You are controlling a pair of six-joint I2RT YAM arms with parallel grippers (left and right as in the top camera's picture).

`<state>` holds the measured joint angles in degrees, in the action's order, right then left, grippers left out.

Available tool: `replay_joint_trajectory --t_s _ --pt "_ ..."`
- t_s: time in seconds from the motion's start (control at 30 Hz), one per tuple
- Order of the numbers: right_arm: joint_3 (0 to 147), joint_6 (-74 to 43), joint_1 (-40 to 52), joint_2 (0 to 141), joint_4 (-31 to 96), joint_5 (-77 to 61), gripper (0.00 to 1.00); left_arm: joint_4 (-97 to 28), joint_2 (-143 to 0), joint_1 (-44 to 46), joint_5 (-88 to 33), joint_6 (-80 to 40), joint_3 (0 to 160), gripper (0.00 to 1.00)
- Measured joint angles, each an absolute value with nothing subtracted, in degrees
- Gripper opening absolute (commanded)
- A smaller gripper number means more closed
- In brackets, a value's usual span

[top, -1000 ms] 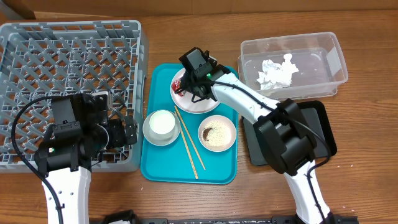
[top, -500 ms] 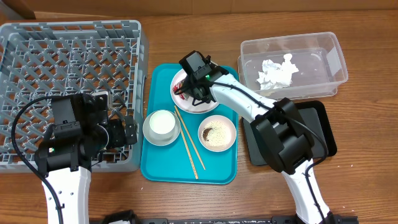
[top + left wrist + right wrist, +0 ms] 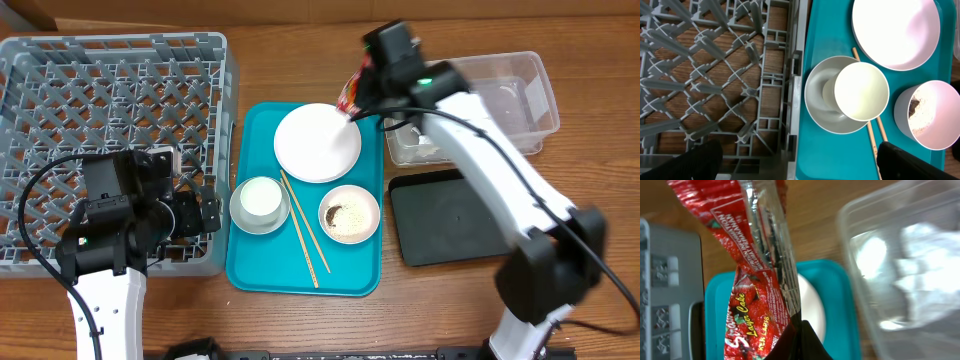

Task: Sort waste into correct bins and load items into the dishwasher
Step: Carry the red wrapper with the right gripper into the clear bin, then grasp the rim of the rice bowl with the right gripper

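My right gripper (image 3: 362, 88) is shut on the red-and-white wrapper (image 3: 350, 97) and holds it in the air between the white plate (image 3: 317, 142) and the clear tub (image 3: 520, 90). In the right wrist view the wrapper (image 3: 760, 270) hangs from the shut fingers (image 3: 797, 340), with the tub (image 3: 900, 255) at right and a blurred white napkin (image 3: 912, 265) inside. My left gripper (image 3: 800, 165) is open and empty over the dish rack's (image 3: 110, 100) right wall. A white cup (image 3: 861, 91) sits in a bowl (image 3: 817, 100). A second bowl (image 3: 349, 213) holds rice and a dark lump. Chopsticks (image 3: 303, 228) lie between them.
The teal serving tray (image 3: 255, 270) carries the plate, bowls and chopsticks, right beside the dish rack. The shallow black tray (image 3: 450, 215) lies in front of the clear tub. My right arm crosses above the tub's left end and the black tray.
My right gripper has lifted the wrapper off the plate and swung it back and right toward the clear tub. The plate is now bare. The left arm has not moved.
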<state>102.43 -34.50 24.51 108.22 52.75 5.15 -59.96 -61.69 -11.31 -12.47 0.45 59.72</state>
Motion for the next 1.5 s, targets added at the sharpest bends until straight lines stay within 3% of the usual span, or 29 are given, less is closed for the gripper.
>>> replay_joint_trajectory --t_s 0.17,0.2,0.27,0.3,0.37,0.6,1.07,1.33,1.5 --pt "102.5 -33.7 14.0 106.3 61.2 5.8 0.04 -59.9 -61.7 -11.3 -12.5 0.4 59.7 1.0" --pt "102.0 -33.6 12.3 106.4 61.7 5.9 0.09 -59.9 -61.7 -11.3 -12.5 0.4 59.7 1.0" --pt "100.8 -33.3 10.1 106.4 62.0 6.2 0.29 -59.7 -61.7 -11.3 -12.5 0.4 59.7 1.0" --pt "100.3 -33.1 9.6 106.4 62.1 6.2 0.5 -59.6 -61.7 -11.3 -12.5 0.4 59.7 1.0" --pt "99.5 -33.1 8.9 106.5 62.0 6.2 0.64 -59.6 -61.7 -11.3 -12.5 0.4 59.7 1.0" --pt "99.4 -27.7 8.6 106.5 64.2 6.2 0.89 -59.5 -61.7 -11.3 -12.5 0.4 59.7 1.0" --pt "99.6 -21.6 0.9 92.1 81.6 -1.7 0.92 -58.7 -61.7 -11.3 -13.3 0.4 59.7 1.0" --pt "81.6 -18.0 2.2 75.6 75.2 -9.8 0.91 -58.3 -62.2 -11.3 -14.2 0.4 59.8 1.0" --pt "77.3 -15.8 12.8 76.1 69.3 -13.5 0.87 -58.3 -62.7 -11.3 -14.4 0.4 59.8 1.0"
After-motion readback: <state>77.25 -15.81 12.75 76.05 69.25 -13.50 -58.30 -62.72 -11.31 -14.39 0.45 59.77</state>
